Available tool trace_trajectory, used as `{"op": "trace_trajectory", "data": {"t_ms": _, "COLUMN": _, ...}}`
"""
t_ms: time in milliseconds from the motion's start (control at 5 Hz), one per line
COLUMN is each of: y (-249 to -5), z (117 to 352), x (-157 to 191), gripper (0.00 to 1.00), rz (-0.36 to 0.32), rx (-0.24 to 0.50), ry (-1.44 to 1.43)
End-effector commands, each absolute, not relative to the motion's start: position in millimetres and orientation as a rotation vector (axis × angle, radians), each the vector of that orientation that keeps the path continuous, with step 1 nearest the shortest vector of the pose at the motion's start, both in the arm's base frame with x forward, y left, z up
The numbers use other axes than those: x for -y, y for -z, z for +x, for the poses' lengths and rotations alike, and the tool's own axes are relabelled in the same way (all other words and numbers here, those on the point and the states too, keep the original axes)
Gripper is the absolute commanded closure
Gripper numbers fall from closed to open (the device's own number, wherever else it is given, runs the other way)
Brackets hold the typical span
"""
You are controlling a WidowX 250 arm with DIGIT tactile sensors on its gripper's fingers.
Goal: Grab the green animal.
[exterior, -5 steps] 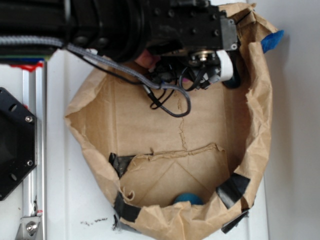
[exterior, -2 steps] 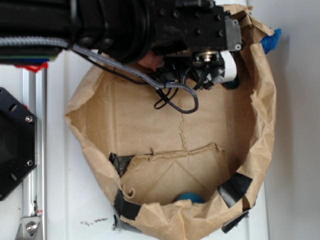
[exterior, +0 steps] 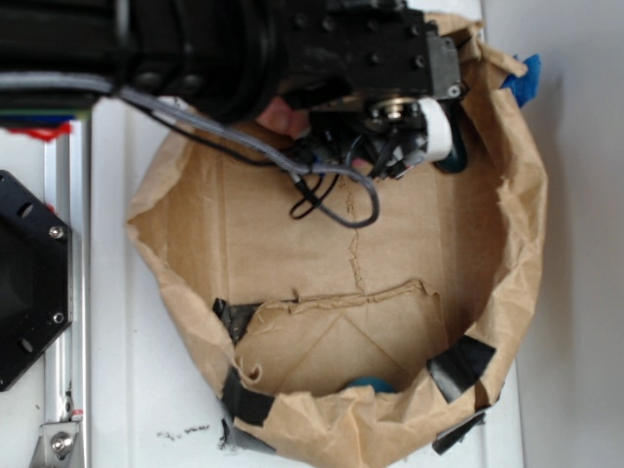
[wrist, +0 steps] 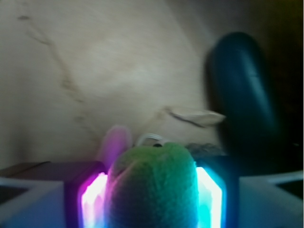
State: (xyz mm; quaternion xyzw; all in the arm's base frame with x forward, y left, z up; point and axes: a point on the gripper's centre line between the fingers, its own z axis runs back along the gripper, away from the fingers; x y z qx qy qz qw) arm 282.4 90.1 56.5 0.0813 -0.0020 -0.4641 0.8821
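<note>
**Green animal caught between glowing pads**

Green animal [wrist: 154, 187] sits pinched in the gripper [wrist: 152, 199], jaws closed against both flanks, at the paper bag's [exterior: 517, 244] upper end. Since 1 second ago the arm has barely shifted, suggesting the grasp is secured; lifting remains.

Crumpled brown paper bag [exterior: 507, 244] with black tape patches; dark teal oval object [wrist: 244, 90] on paper floor.

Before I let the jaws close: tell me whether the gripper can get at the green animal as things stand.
Probably yes. In the wrist view the green animal already sits between the lit jaws of the gripper, nothing between them. The pink toy lies just behind, the dark teal object off to one side.
</note>
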Motion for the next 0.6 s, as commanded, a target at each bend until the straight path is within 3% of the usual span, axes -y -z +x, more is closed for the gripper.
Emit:
{"op": "trace_trajectory", "data": {"t_ms": 0, "y": -133, "z": 278, "x": -45, "gripper": 1.00, "rz": 0.042, "rx": 0.089, "ry": 0.680}}
{"op": "trace_trajectory", "data": {"t_ms": 200, "y": -146, "z": 283, "x": -35, "gripper": 1.00, "rz": 0.013, "rx": 0.115, "ry": 0.479}}
{"op": "trace_trajectory", "data": {"t_ms": 400, "y": -154, "z": 284, "x": -35, "gripper": 1.00, "rz": 0.044, "rx": 0.188, "ry": 0.229}}
